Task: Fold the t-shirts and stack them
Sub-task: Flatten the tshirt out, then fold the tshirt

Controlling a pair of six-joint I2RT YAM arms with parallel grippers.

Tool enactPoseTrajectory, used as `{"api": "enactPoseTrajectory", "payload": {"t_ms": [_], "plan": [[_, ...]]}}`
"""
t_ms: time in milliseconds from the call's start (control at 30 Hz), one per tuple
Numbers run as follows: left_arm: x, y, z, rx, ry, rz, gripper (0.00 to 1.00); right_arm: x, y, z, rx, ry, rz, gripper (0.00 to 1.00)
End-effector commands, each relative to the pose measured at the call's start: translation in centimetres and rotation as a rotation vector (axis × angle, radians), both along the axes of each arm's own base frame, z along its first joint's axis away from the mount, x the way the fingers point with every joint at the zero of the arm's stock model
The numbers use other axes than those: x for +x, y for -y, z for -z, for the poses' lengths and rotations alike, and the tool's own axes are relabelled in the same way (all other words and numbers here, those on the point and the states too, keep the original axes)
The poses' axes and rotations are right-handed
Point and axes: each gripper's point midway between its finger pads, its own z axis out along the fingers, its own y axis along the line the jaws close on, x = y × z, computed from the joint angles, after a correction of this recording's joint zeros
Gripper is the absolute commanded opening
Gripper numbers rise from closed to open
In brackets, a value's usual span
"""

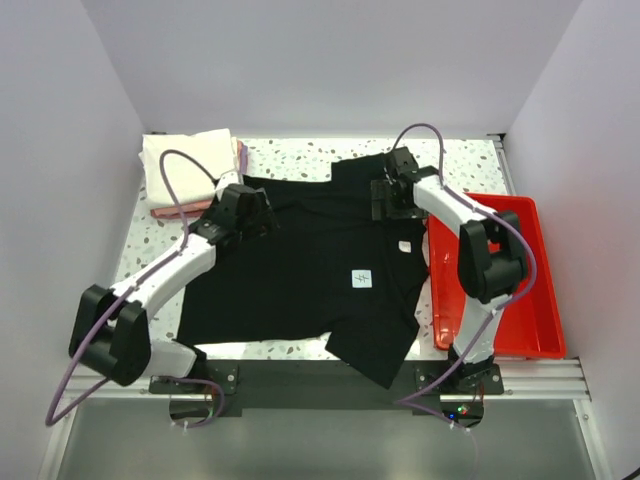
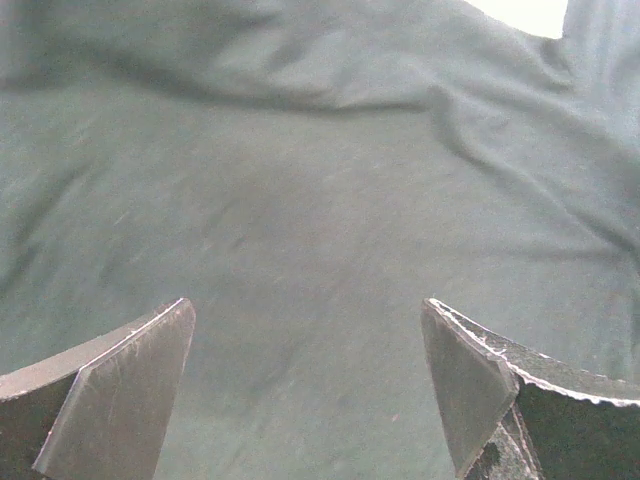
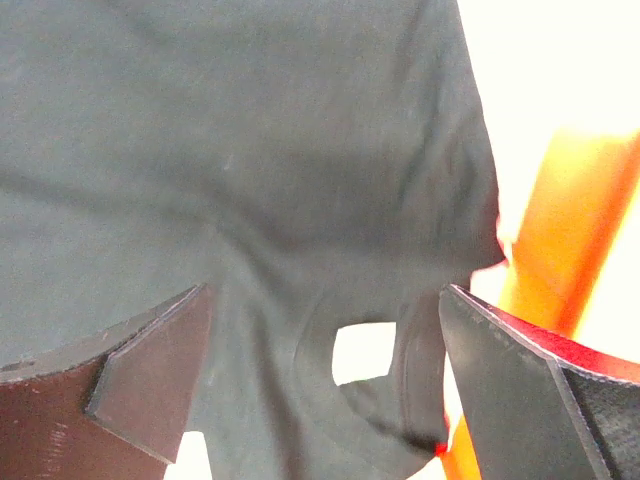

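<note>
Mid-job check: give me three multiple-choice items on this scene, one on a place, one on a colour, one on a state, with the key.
1. Where on the table does the folded stack lie?
A. near right corner
B. far left corner
C. middle of the near edge

2. What colour is the spread-out shirt?
A. white
B. pink
C. black

3. How do the left gripper and right gripper stand?
A. both open
B. both shut on cloth
C. left open, right shut

Key:
1 B, the top view shows the folded stack in the far left corner.
2 C, the shirt is plain black with small white labels.
3 A, each wrist view shows jaws wide apart over the shirt, gripping nothing.
</note>
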Motion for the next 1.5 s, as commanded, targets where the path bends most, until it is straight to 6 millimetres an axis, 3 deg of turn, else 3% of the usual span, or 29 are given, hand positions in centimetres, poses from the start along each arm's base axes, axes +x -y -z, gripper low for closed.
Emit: {"api": "enactPoseTrajectory", "payload": {"t_ms": [0, 67, 100, 200, 367, 533, 700, 800, 1133, 1467], "plan": [[-4.1, -4.5, 2.4, 0.066, -0.118, -0.171, 1.0, -2.7, -1.8, -4.1, 0.034, 0.087, -0.021, 0.99], [-6.1, -7.0, 3.0, 0.085, -0.16, -0.277, 1.0, -4.5, -2.4, -3.5, 0.043, 0.074, -0.025, 0.99], [-8.2, -8.9, 3.7, 0.08, -0.2, -0.357, 1.0, -4.9, -3.1, -3.7, 0.058, 0.087, -0.035, 0.99], [-11.5, -11.5, 4.5, 0.045, -0.224, -0.482, 1.0, -6.3, -3.6, -4.0, 0.104, 0.097, -0.037, 0.99], [-13.6, -12.8, 5.1, -0.013, -0.182, -0.6, 1.0, -7.9, -5.3, -3.3, 0.195, 0.067, -0.099, 0.99], [-11.0, -12.2, 5.2, -0.022, -0.129, -0.535, 1.0, -8.7, -4.7, -0.8, 0.144, 0.008, -0.089, 0.99], [-7.3, -9.7, 5.7, -0.061, -0.15, -0.415, 1.0, -8.0, -4.4, 1.3, 0.106, -0.019, -0.063, 0.99], [-6.0, -9.5, 6.3, -0.049, -0.156, -0.404, 1.0, -7.1, -3.9, 2.3, 0.08, -0.031, -0.043, 0.99], [-4.4, -10.3, 8.0, -0.012, -0.212, -0.403, 1.0, -4.3, -1.5, 5.4, -0.004, -0.074, 0.043, 0.99], [-2.7, -10.7, 10.5, 0.026, -0.31, -0.406, 1.0, -3.5, -0.4, 5.3, -0.009, -0.064, 0.083, 0.99]]}}
